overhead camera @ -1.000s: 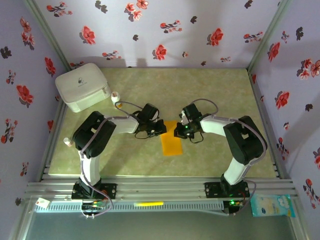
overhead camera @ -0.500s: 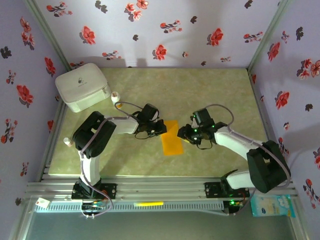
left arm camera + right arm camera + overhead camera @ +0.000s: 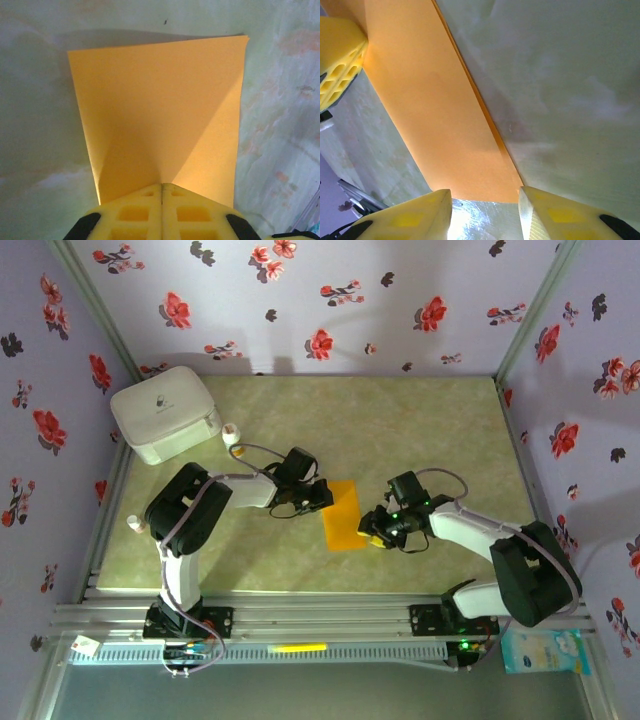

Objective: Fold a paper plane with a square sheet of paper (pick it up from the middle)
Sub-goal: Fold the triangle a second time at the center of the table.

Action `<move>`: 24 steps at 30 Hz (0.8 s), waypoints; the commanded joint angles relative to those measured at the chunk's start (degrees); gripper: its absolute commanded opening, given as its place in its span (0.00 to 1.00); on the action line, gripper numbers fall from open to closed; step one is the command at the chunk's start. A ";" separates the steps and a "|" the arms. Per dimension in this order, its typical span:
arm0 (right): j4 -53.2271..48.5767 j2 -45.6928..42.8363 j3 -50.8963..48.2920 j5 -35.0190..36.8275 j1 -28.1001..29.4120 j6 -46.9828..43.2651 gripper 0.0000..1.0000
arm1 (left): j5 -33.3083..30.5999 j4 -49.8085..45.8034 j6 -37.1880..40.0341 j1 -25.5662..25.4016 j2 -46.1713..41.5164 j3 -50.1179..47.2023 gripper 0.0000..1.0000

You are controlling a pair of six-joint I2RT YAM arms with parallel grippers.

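The square sheet of paper (image 3: 345, 515) lies on the green mat as a bright orange rectangle, folded double; its layered long edge (image 3: 485, 117) shows in the right wrist view. My left gripper (image 3: 322, 498) is at the sheet's left edge, jaws shut on it (image 3: 162, 186). The paper (image 3: 160, 100) spreads away from the tips with a slight tent. My right gripper (image 3: 375, 530) is low at the sheet's near right corner, open (image 3: 485, 200). Its two fingertips (image 3: 427, 207) stand either side of the paper's near short end without touching it.
A white box (image 3: 165, 412) stands at the back left with a small white bottle (image 3: 232, 435) beside it. Another small white item (image 3: 131, 524) sits at the mat's left edge. An aluminium rail (image 3: 320, 615) runs along the front, and flowered walls close in three sides.
My right gripper left the sheet's far right corner, swung out to the right and came down at the near right corner, its jaws now open. The left gripper and the paper stayed put.
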 commanded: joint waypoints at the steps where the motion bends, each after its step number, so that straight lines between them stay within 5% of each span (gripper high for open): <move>1: -0.69 0.90 -1.00 -1.74 -0.06 -0.32 0.40 | -0.81 -1.90 -0.11 0.06 0.06 -0.64 0.07; 24: 5.33 2.31 -0.74 -2.61 -0.14 0.03 0.37 | 0.80 -2.04 1.06 0.07 1.54 0.39 0.07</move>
